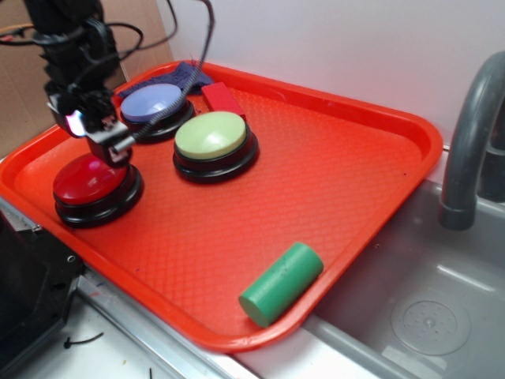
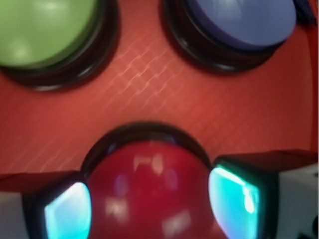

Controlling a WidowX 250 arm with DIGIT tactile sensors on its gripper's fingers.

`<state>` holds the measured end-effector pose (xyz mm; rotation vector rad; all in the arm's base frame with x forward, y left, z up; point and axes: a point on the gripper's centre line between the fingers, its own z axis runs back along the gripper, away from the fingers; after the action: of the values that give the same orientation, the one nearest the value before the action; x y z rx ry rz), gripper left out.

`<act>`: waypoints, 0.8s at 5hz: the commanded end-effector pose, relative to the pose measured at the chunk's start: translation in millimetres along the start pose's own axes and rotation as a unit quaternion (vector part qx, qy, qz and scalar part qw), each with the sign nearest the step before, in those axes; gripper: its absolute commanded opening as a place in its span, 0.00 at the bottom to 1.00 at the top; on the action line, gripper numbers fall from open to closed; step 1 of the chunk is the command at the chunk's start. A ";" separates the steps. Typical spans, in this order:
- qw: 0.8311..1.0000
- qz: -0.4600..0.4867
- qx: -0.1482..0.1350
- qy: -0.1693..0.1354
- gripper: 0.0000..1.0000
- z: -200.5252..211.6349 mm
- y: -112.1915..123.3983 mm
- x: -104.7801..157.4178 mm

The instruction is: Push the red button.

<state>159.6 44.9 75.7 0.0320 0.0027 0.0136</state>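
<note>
Orange tray (image 1: 347, 181) beside a sink holds three buzzers; the red button (image 1: 88, 180) sits left of the green button (image 1: 211, 134). Directly above the red dome, the gripper (image 2: 149, 201) hovers with fingers spread wide, holding nothing. Pressing down seems not yet done.

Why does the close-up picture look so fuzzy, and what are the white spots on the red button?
In the wrist view everything is soft and out of focus because the camera is very close; the white spots on the red button are blurry reflections of light, and the pincer fingers glow cyan. In the exterior view the picture is sharper, and the green button shows only a faint shine.
</note>
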 end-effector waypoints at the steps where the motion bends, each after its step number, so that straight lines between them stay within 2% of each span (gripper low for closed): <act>1: 1.000 0.024 -0.005 -0.012 1.00 36.4 12.0 -6.7; 2: 0.999 0.031 -0.012 -0.007 1.00 51.8 10.5 -13.8; 3: 0.999 0.041 -0.001 -0.003 1.00 59.5 6.6 -15.0; 4: 0.999 0.035 -0.001 -0.014 1.00 71.6 1.6 -15.8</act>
<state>137.1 41.9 137.9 0.0203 0.0125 0.0892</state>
